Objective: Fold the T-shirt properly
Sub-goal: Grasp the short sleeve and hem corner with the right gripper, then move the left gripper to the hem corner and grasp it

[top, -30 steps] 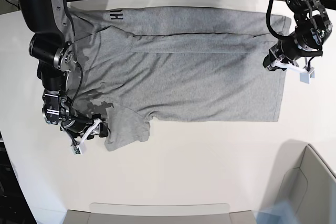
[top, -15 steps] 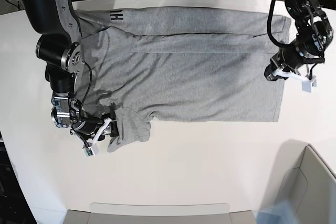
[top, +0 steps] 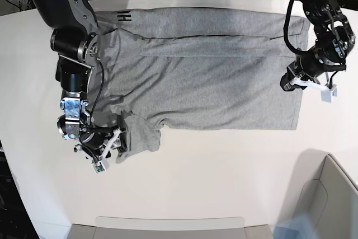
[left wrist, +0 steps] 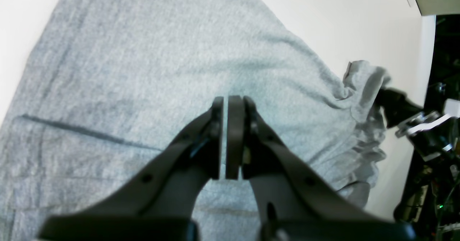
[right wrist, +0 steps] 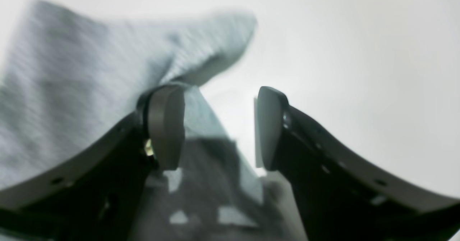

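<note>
T-shirt (top: 212,71) lying flat on white table (top: 224,172), long axis running left-right | right gripper (right wrist: 215,129) gaping wide, straddling lifted sleeve edge, nothing pinched | left gripper (left wrist: 228,136) hovering over hem end, jaws nearly touching, gripping nothing.

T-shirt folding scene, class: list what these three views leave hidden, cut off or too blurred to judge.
- Base view: lettering on the T-shirt is folded under; only a few black strokes show.
- Right wrist view: sleeve blurred; whether the open right gripper touches it is unclear.
- Left wrist view: the near-shut left gripper hides the cloth behind it.
</note>
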`<action>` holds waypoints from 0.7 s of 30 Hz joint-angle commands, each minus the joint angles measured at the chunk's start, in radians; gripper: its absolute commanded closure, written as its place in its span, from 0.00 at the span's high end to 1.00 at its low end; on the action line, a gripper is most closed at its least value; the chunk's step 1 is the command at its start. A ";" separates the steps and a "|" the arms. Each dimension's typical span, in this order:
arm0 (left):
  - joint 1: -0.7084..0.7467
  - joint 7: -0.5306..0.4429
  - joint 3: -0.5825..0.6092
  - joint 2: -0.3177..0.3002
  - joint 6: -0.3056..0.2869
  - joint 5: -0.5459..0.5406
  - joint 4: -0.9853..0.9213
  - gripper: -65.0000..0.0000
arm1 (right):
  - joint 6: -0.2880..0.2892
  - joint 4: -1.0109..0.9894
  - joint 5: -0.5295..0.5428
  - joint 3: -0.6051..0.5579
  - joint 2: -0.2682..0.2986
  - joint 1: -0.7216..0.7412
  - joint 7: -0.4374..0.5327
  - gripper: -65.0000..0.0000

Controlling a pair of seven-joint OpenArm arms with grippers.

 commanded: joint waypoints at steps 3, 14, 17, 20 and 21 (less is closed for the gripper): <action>-0.011 0.002 0.000 -0.007 0.001 -0.011 0.015 0.05 | 0.002 0.093 0.015 -0.005 -0.037 0.037 0.031 0.50; -0.011 0.002 0.000 -0.001 0.001 -0.011 0.015 0.05 | -0.004 0.021 0.015 0.000 -0.040 0.038 0.031 0.50; -0.011 0.002 0.000 -0.001 0.001 -0.011 0.015 0.05 | -0.007 -0.042 0.015 0.000 -0.011 0.038 0.034 0.50; -0.008 0.002 0.000 -0.001 0.001 -0.011 0.015 0.05 | -0.052 -0.111 0.015 -0.001 0.011 0.042 0.040 0.50; -0.008 0.002 0.000 -0.001 0.001 -0.011 0.015 0.05 | -0.076 -0.126 0.015 -0.003 0.017 0.042 0.040 0.50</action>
